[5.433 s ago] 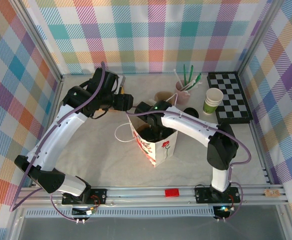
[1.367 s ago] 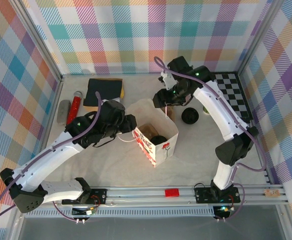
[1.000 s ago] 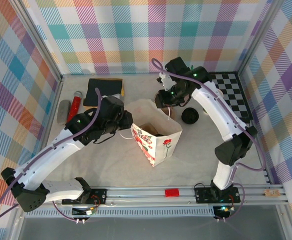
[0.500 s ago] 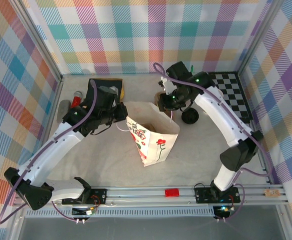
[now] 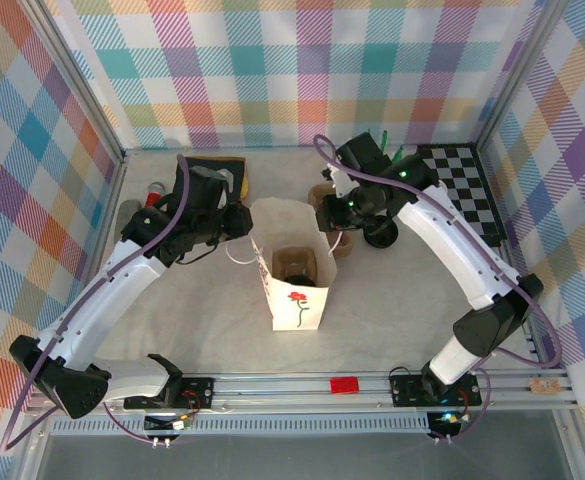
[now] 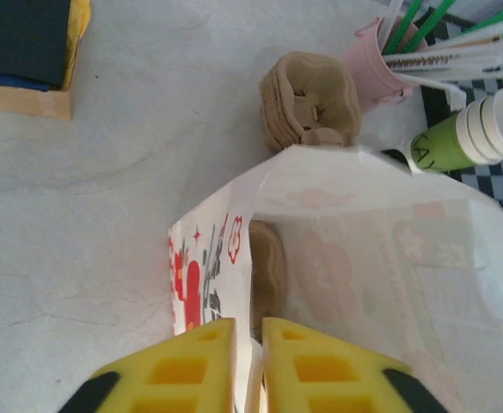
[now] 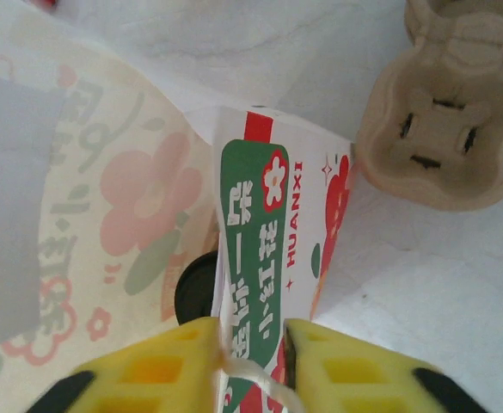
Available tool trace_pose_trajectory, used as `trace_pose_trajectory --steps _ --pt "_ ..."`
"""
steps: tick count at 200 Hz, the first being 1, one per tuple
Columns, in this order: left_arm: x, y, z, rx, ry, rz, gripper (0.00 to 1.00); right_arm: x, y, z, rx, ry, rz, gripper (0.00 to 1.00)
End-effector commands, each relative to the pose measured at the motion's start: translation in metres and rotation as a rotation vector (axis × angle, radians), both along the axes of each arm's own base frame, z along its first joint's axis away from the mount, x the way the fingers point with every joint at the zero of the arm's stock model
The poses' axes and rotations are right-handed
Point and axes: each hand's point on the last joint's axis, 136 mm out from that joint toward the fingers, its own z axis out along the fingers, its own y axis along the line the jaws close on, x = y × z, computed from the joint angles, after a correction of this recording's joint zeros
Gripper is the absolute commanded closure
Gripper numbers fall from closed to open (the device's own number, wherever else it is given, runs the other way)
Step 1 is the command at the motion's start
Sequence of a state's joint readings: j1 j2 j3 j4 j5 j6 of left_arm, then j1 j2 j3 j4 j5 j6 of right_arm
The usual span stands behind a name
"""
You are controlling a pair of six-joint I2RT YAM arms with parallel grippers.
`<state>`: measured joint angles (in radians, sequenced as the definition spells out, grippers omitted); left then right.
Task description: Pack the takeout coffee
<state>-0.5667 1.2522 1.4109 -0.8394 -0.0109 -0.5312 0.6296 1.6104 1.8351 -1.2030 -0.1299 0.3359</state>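
**Coffee in the bag, both sides held**

The takeout coffee (image 5: 294,266) stands on the floor of the white paper bag (image 5: 297,305). Its black lid shows through the bag's open mouth, at the middle of the surface (image 5: 392,320). My left jaws, nearly shut, pinch the bag's rim at its 10 o'clock. My right jaws are closed on the side fold and cord handle at 1 o'clock. As I judge it, the two grips pull opposite ways to hold the mouth wide and the bag upright around the cup. Packing looks all but done, and what is left is to let go without tipping the bag. Beyond the bag at 12 o'clock lies a cardboard cup carrier (image 6: 311,99). A loose black lid (image 5: 382,235) sits at 2 o'clock, with a chessboard (image 5: 462,190) further out. Plaid walls (image 5: 302,70) close in the pale surface on three sides.
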Motion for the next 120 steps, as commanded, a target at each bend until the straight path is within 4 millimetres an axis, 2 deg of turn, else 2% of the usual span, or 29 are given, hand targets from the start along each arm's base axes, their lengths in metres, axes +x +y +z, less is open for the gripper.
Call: trace_pose_trajectory --steps 1,27,40,55,90,120 --pt "-0.001 0.006 -0.001 0.017 0.009 0.003 0.71 -0.005 -0.003 0.007 0.009 -0.018 -0.008 0.62" --pt "-0.003 0.004 0.009 0.008 -0.008 -0.015 0.46 -0.005 0.0 0.014 0.017 -0.029 0.001 0.46" --pt "-0.003 0.003 0.017 0.006 -0.021 -0.027 0.38 -0.005 0.003 0.019 0.025 -0.037 0.013 0.39" --pt "-0.002 0.004 0.027 0.014 -0.038 -0.035 0.33 -0.004 0.006 0.029 0.037 -0.053 0.021 0.33" --pt "-0.001 0.011 0.054 0.035 -0.102 -0.029 0.28 0.002 0.006 0.05 0.044 -0.105 0.017 0.11" --pt "-0.003 0.018 0.074 0.037 -0.179 -0.018 0.26 0.011 0.0 0.068 0.025 -0.178 -0.002 0.04"
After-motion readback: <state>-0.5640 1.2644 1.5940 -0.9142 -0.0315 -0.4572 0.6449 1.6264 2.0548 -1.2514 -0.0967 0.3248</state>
